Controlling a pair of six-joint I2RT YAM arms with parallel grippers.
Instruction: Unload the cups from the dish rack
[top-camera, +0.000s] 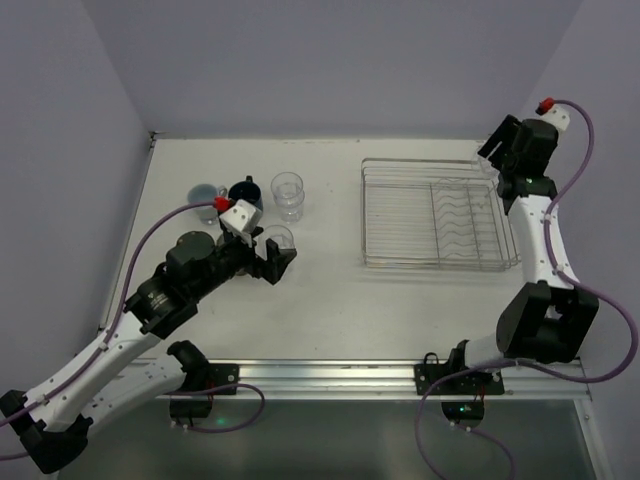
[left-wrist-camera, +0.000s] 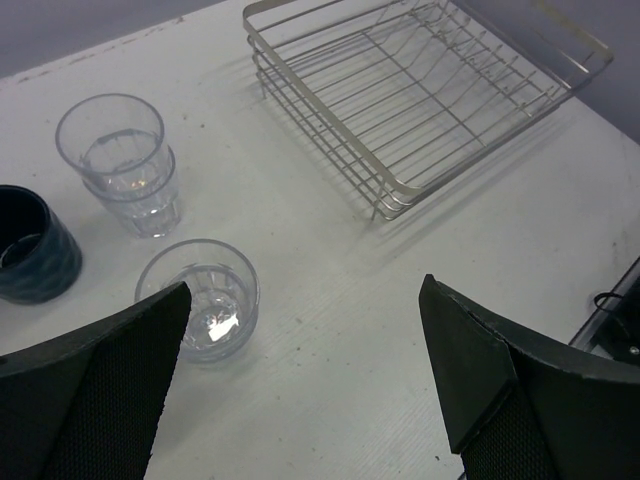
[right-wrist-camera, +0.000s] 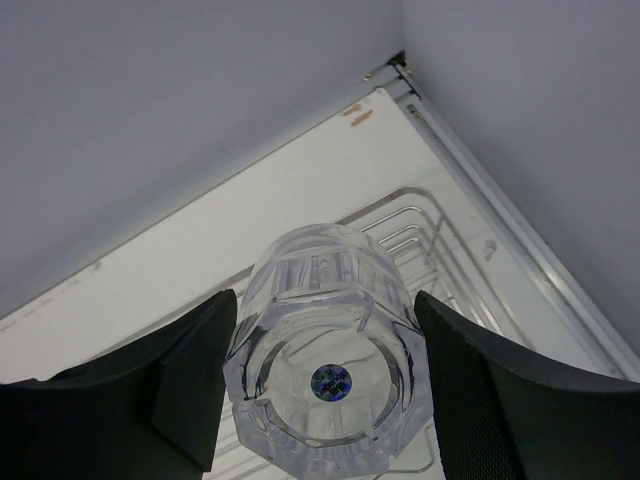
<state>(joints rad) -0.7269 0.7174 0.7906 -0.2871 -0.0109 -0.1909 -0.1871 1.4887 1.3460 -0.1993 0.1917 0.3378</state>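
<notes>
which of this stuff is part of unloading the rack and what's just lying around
Job: dish rack, held tumbler, stacked tumblers, lone tumbler, navy mug, blue-grey mug.
Lying about: purple cables, mounting rail.

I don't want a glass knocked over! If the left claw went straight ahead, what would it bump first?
The left claw would probably pass above the nearest tumbler; what it would bump first is hard to tell. Depth is unclear.

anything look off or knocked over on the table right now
Nothing is spilled, tipped or broken. The only quirk: two clear tumblers sit nested one inside the other beside the navy mug, while a single tumbler stands apart.
</notes>
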